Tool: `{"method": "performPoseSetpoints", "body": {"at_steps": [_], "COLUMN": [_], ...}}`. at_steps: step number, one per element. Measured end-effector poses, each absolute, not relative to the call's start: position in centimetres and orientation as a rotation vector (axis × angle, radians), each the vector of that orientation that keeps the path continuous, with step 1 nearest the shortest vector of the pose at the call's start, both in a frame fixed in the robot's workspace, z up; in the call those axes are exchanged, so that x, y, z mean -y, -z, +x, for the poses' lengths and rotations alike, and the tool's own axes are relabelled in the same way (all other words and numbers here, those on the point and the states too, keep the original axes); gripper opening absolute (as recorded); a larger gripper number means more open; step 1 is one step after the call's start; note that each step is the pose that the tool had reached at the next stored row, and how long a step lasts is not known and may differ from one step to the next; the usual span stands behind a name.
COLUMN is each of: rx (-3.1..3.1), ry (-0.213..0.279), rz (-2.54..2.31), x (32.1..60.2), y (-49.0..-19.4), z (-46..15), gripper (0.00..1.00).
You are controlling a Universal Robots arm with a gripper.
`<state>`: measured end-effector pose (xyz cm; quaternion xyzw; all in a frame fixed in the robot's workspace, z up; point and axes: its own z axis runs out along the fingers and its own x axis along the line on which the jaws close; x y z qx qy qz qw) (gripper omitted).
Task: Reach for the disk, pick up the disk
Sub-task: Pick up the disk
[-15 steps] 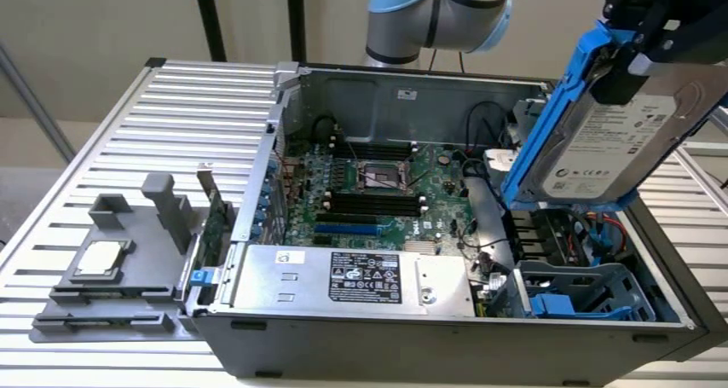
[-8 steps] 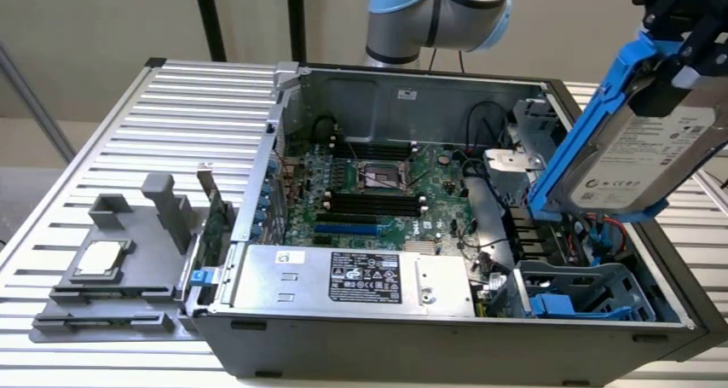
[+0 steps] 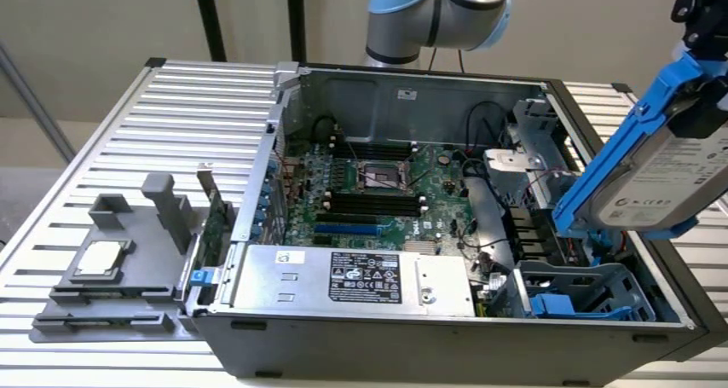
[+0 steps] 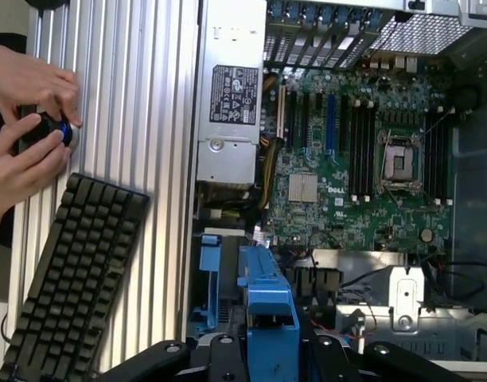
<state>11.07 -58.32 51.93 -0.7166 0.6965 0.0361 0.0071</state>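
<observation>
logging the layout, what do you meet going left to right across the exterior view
grey fixture holding a small silver chip → blue latch tab → power supply with black label → CPU socket → empty blue drive bay → the disk in its blue carrier, lifted above the case

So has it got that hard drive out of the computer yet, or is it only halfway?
It looks mostly done. The disk, in its blue rails, is already up out of the open computer case, tilted above the case's corner at the exterior view's right. In the wrist view the gripper is clamped on the blue carrier. The drive bay below looks vacated. Nothing of the pick-up seems left.
</observation>
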Motion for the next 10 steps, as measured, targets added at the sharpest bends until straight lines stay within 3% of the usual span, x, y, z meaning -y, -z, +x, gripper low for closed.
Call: {"method": "performPoseSetpoints", "body": {"at_steps": [10], "rx": [-2.178], "ry": [-0.113], "rz": [-2.241], "x": [58.78], "y": [-51.87], "z": [11.36], "gripper": [0.33]}}
